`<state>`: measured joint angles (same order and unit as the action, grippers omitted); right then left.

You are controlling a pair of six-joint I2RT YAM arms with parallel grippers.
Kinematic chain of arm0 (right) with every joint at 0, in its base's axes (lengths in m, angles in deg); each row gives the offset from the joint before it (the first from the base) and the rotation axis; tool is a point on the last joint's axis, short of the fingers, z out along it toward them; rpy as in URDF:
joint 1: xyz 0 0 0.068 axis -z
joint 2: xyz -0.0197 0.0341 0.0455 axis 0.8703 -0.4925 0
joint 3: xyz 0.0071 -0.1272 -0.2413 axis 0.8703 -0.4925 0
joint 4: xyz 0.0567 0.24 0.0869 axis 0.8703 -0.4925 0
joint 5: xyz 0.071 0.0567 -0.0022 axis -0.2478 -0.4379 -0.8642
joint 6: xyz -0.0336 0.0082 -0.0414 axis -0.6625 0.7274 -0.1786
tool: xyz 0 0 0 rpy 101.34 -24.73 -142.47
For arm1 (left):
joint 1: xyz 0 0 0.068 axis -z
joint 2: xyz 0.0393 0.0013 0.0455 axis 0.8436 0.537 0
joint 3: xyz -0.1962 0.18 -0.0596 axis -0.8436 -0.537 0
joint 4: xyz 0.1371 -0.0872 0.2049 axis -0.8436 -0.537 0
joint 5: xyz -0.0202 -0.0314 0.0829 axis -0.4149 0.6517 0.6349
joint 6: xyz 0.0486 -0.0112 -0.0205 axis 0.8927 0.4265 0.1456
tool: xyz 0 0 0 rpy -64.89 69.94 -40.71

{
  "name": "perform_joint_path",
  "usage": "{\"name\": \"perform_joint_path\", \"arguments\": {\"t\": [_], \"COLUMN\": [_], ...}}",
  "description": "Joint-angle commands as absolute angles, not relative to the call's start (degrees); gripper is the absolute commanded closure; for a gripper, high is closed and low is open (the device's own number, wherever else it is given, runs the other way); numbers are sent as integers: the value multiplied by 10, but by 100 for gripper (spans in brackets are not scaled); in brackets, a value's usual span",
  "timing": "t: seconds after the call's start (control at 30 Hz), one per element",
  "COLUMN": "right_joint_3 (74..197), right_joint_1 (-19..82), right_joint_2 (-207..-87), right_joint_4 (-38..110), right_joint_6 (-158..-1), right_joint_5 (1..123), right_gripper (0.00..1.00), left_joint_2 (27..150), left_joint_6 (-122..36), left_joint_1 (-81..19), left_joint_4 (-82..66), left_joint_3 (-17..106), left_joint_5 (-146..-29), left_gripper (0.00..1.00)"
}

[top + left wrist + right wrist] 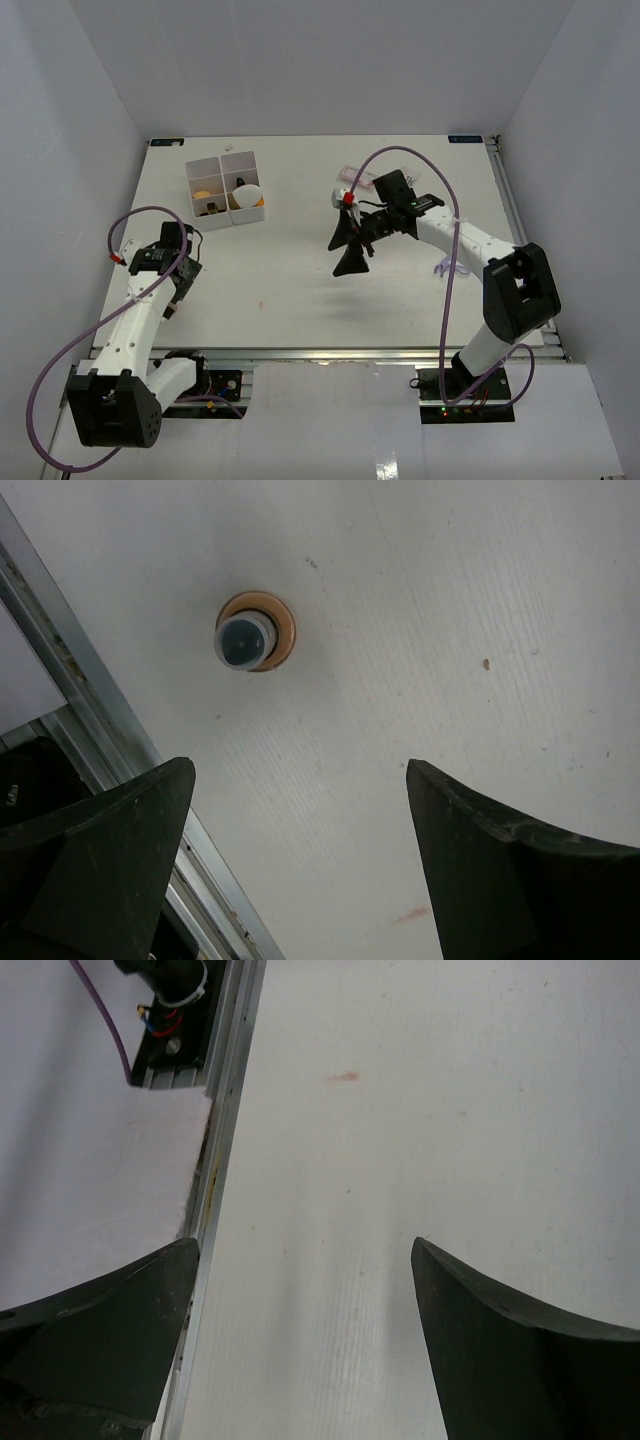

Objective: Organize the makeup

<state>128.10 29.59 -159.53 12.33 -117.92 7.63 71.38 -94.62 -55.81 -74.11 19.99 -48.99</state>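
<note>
I had the left gripper (298,780) spread wide near an upright orange tube (254,631). The right gripper (305,1260) gaped too, holding nothing.

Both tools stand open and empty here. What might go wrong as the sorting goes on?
1. The orange tube with a pale cap stands upright near the table's metal edge rail; the open left tool could tip it, and it might roll off.
2. The clear flat packets lie beside the right arm's wrist; the right tool may fail to pinch them.
3. The beige egg-shaped sponge seems to sit high in the white compartmented box; further drops may dislodge it.
</note>
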Motion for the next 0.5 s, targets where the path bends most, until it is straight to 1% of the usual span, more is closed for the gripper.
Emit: {"name": "perform_joint_path", "arguments": {"t": [0.0, 0.07, 0.17, 0.37, 0.47], "right_joint_3": [1324, 1350, 1357, 1355, 1362], "right_joint_1": [305, 306, 308, 313, 317], "right_joint_2": [-1615, -1623, -1627, -1614, -1619], "right_joint_4": [-89, -173, -238, -247, -247], "right_joint_6": [-1401, -1483, -1531, -1549, -1540], "right_joint_5": [46, 58, 75, 85, 96], "right_gripper": [7, 6, 3, 3, 3], "left_joint_2": [723, 726, 720, 741, 748], "left_joint_6": [-924, -912, -895, -863, -843], "left_joint_1": [-574, -609, -632, -670, -686], "left_joint_4": [-714, -688, -656, -610, -574], "left_joint_3": [186, 175, 168, 155, 147], "left_joint_5": [-428, -434, -436, -450, -486], "left_gripper": [2, 2, 2, 2, 2]}}
